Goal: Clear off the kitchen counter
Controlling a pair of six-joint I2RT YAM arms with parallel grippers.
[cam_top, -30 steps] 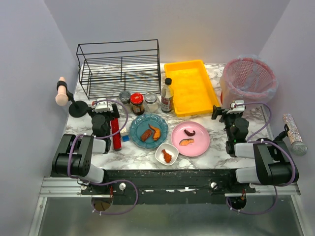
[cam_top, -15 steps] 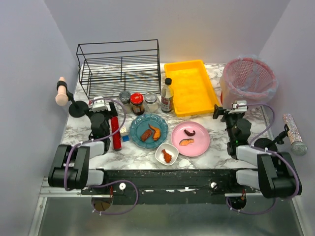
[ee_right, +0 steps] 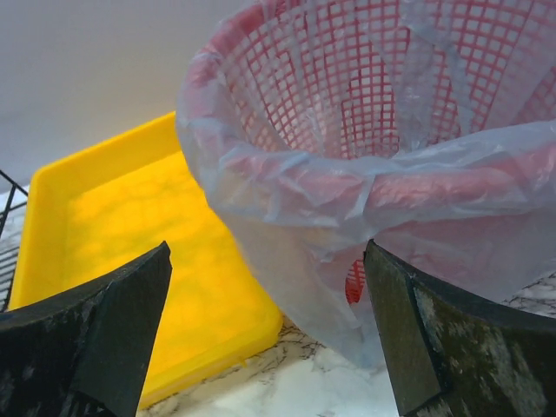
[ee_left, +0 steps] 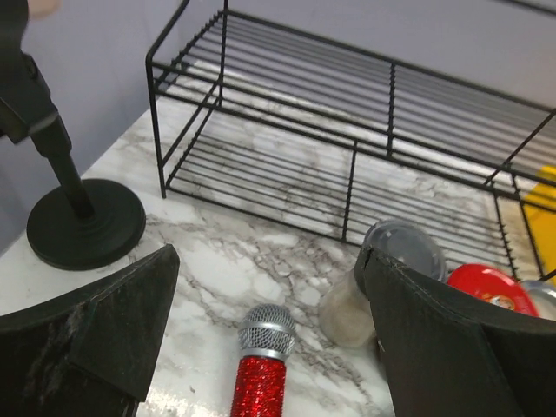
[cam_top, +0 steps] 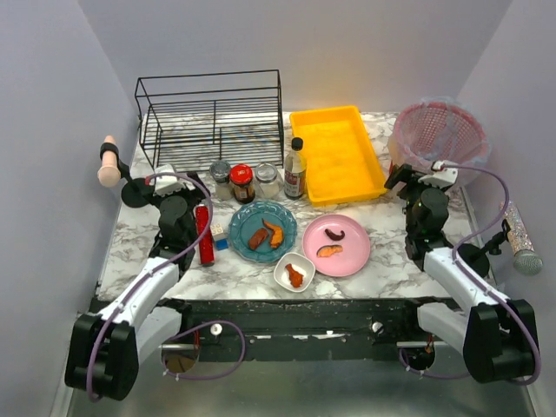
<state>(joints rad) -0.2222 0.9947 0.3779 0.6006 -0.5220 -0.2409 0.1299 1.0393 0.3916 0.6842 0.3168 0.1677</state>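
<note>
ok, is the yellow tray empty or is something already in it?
Empty. The yellow tray shows only bare floor from above; the part in the right wrist view is bare too.

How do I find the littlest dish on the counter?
Find the big yellow tray, then come forward to the pink plate. At its front left sits a small white bowl, the only white dish, smaller than the blue plate beside it.

The kitchen counter [cam_top: 126, 234] is a flat, rectangular, white marble-patterned top with grey veins and a dark front edge. It is crowded, with bare marble showing in front of the black wire rack [cam_top: 208, 122] at its back left corner.
</note>
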